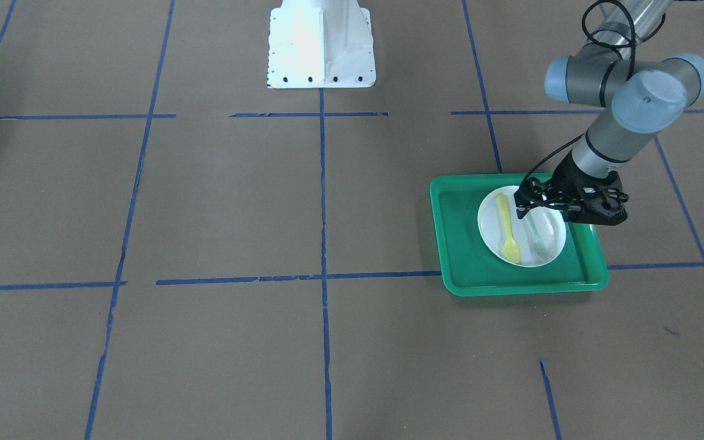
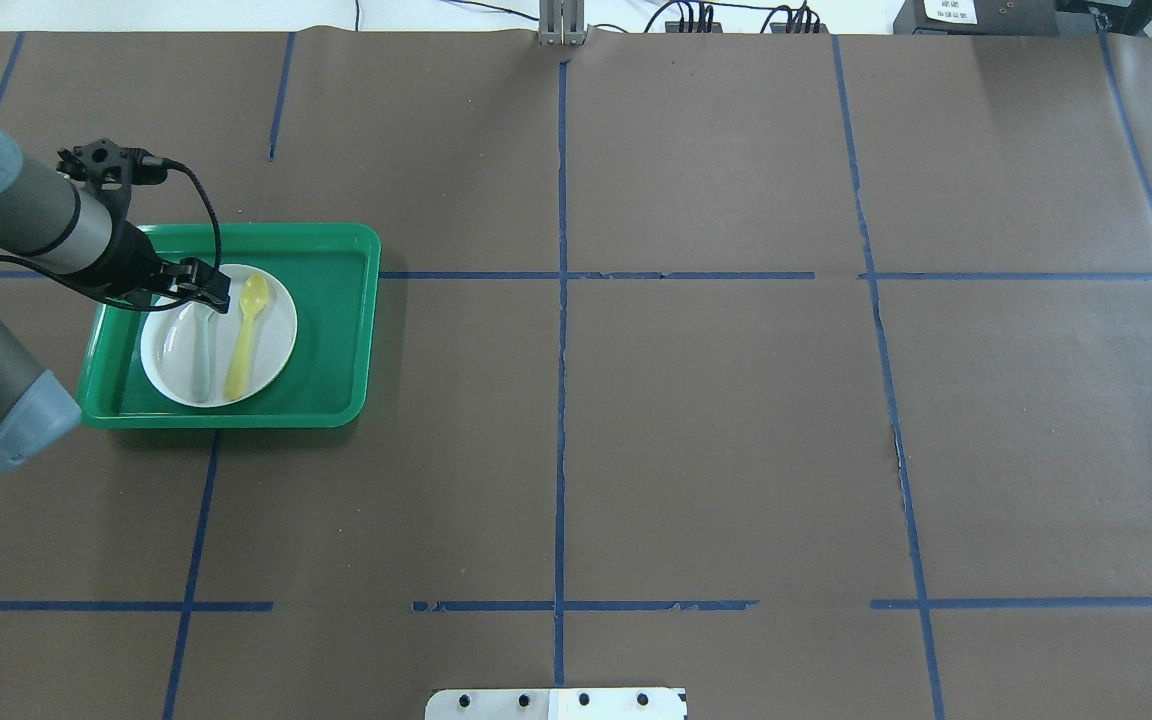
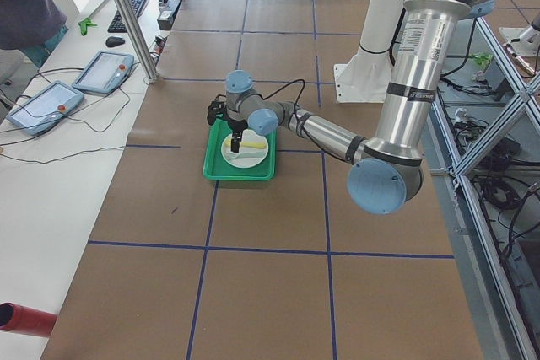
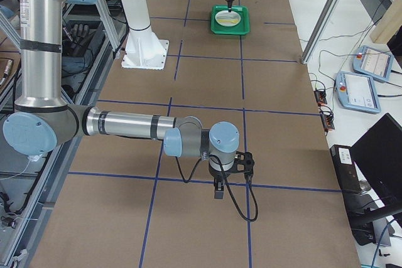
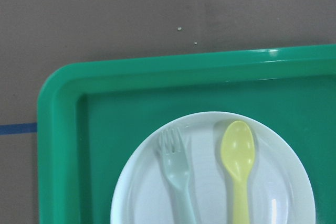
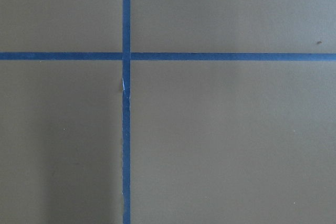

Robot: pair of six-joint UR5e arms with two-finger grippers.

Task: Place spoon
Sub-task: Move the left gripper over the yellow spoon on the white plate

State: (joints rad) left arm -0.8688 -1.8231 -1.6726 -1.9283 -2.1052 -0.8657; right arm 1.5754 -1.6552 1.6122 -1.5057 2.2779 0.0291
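Observation:
The yellow spoon (image 1: 506,229) lies flat on the white plate (image 1: 491,227), which stands in the green tray (image 1: 462,244). Its bowl points away from the robot. In the overhead view the spoon (image 2: 244,335) is on the plate's right half. The left wrist view shows its bowl (image 5: 239,153) beside the fork. My left gripper (image 1: 526,208) hangs just above the plate. It looks open and holds nothing. My right gripper (image 4: 218,187) points down over bare table far from the tray. I cannot tell whether it is open or shut.
A pale grey-green fork (image 2: 201,350) lies on the plate next to the spoon, parallel to it. The tray (image 2: 336,300) stands on brown paper marked with blue tape lines. The robot's white base (image 1: 321,46) stands at the table's middle edge.

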